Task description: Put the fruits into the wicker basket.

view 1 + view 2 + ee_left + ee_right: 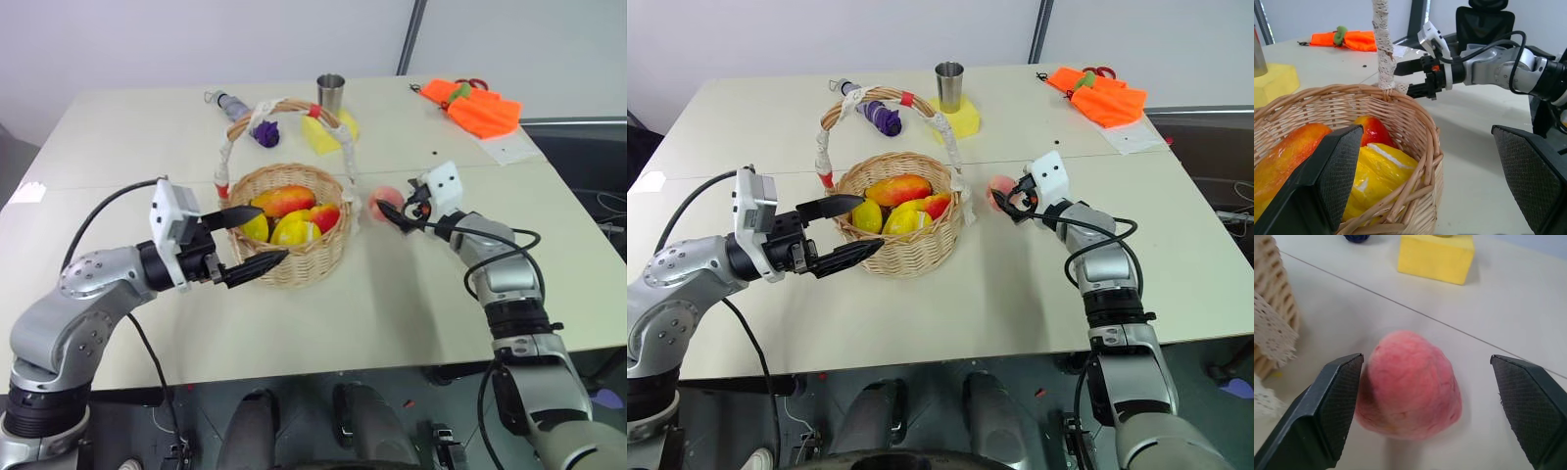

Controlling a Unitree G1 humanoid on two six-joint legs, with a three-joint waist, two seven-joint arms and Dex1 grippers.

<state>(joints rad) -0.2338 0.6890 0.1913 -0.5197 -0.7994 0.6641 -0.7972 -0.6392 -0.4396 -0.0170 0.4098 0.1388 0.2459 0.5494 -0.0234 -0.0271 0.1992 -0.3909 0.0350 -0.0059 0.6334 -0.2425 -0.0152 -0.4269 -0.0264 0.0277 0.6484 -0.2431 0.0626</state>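
A pink-orange peach (1410, 391) lies on the table just right of the wicker basket (323, 257). My right gripper (398, 215) is open, one finger on each side of the peach and neither touching it. In the basket lie a glossy yellow lemon-like fruit (294, 233) and some orange-red fruits (282, 201). The basket's tall cloth-wrapped handle (227, 147) arches over them. My left gripper (253, 241) is open at the basket's left side. One of its fingers (1337, 171) is over the fruit inside and the other is outside the woven wall, with nothing held.
Behind the basket stand a pale yellow block (328, 132), a metal cup (330, 93) and a small purple bunch (266, 132). An orange cloth (475, 106) and a sheet of paper (509, 149) lie at the far right corner. Bare tabletop stretches in front of the basket.
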